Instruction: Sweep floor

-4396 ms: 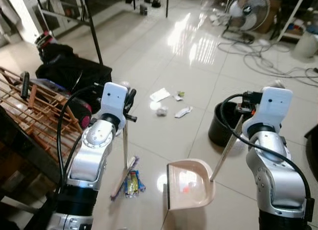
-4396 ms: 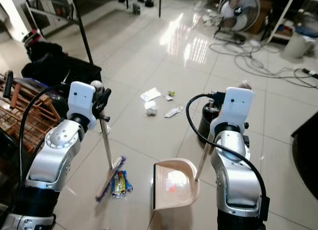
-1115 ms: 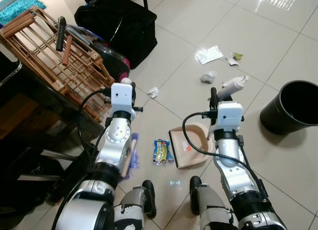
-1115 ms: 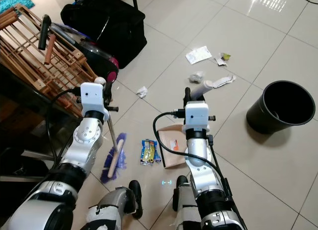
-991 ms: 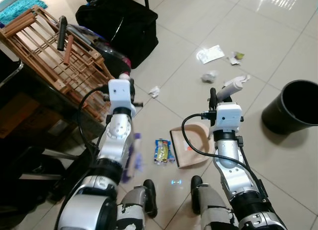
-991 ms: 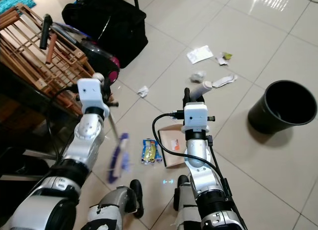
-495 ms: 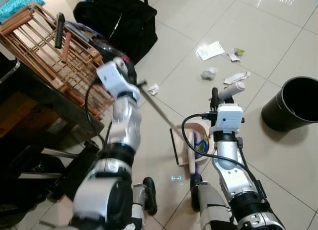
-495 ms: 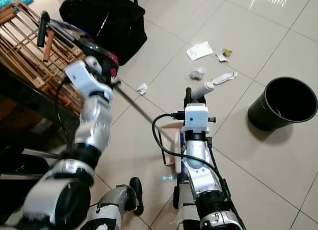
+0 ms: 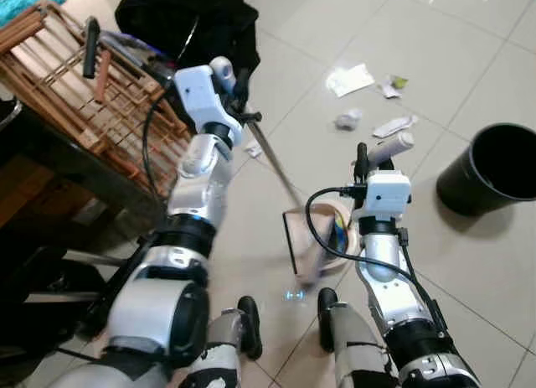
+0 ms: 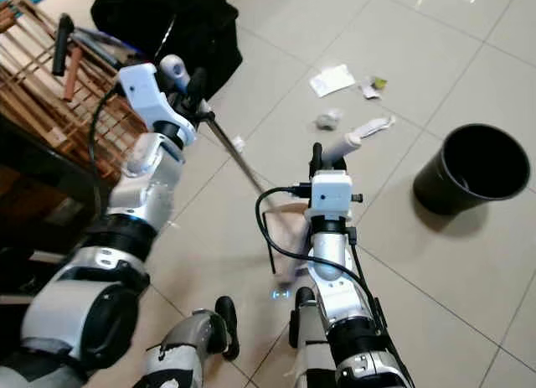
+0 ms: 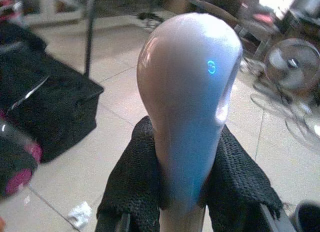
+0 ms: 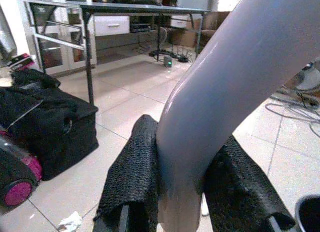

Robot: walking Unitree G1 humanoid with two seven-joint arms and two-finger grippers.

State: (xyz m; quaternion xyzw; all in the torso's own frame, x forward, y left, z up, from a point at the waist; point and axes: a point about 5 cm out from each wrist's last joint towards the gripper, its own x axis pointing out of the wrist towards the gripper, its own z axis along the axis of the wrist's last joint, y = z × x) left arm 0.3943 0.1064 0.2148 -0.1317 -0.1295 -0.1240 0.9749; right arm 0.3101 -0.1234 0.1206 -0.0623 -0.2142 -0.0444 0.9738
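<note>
L hand (image 11: 182,207) is clenched on the broom (image 9: 272,166) handle's top, shaft slanting toward 5 o'clock w/ bristles at the dustpan (image 9: 306,241). R hand (image 12: 182,202) grips the dustpan handle (image 9: 387,147). Paper scraps (image 9: 352,80) lie on the floor at 12 o'clock, black bin (image 9: 486,170) at 3.

Left arm raised and bent, left gripper (image 11: 182,192) fingers clamped, right gripper (image 12: 182,192) fingers clamped, forearm extended forward
</note>
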